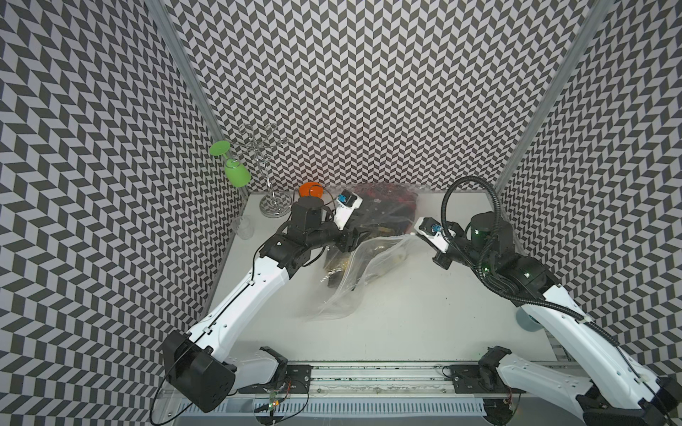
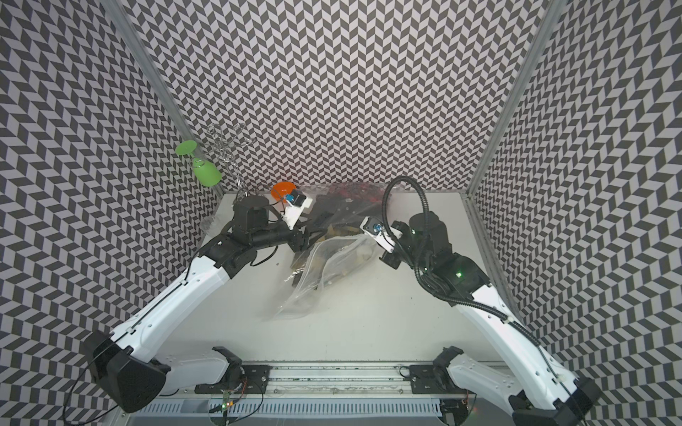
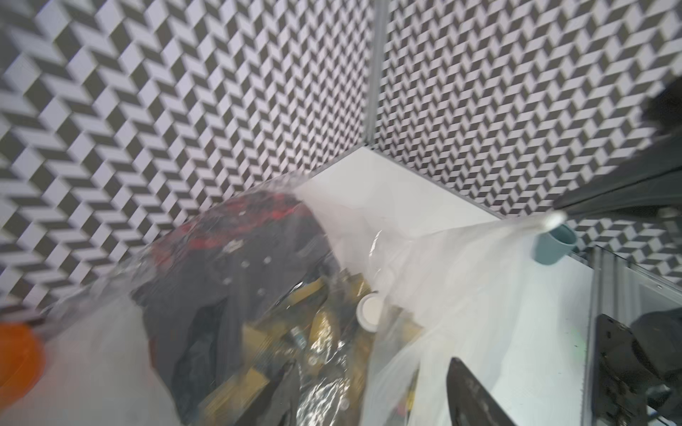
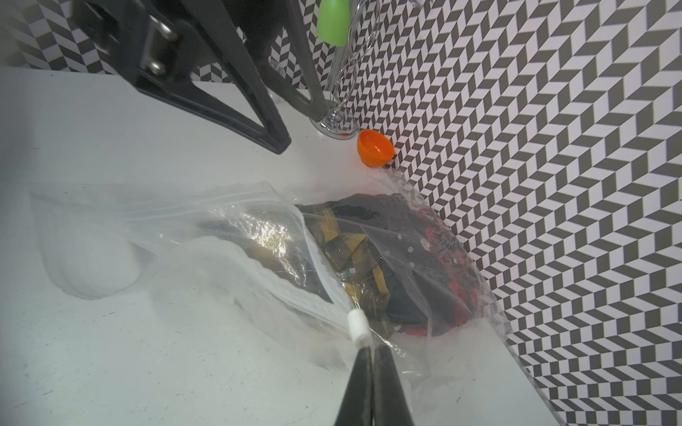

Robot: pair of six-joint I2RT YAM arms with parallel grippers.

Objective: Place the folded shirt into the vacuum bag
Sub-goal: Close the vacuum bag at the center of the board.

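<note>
Your right claw (image 4: 371,350) is pinched shut on the edge of the vacuum bag (image 1: 372,258). It grips right next to the small white zip slider (image 4: 358,324). That corner of the bag stands higher than the rest of it.

Your left claw (image 4: 299,129) has its two black fingers (image 4: 228,96) spread apart, and nothing sits between them. It hangs close to the bag, on the side away from your right claw.

The bag lies on the worktop (image 1: 406,324) between your two claws. It is big, clear and crinkly, and the light shines off its folds. A thick zip strip runs away from the slider along the bag's mouth. A round white valve (image 3: 371,310) sits on the plastic, just over the shirt (image 4: 417,258).

You can see the shirt through the plastic. It is dark, with red marks at the end by the back wall and tan-yellow patches in the middle. It looks bunched up more than flat. You cannot tell if all of it is inside the bag.

Past your left claw, by the back wall, sits an orange bowl (image 4: 374,151). Next to it a green glass (image 1: 236,173) hangs upside down on a wire rack (image 1: 269,177). Behind your right claw, near the side wall, stands a blue-grey cup (image 3: 551,245).
</note>
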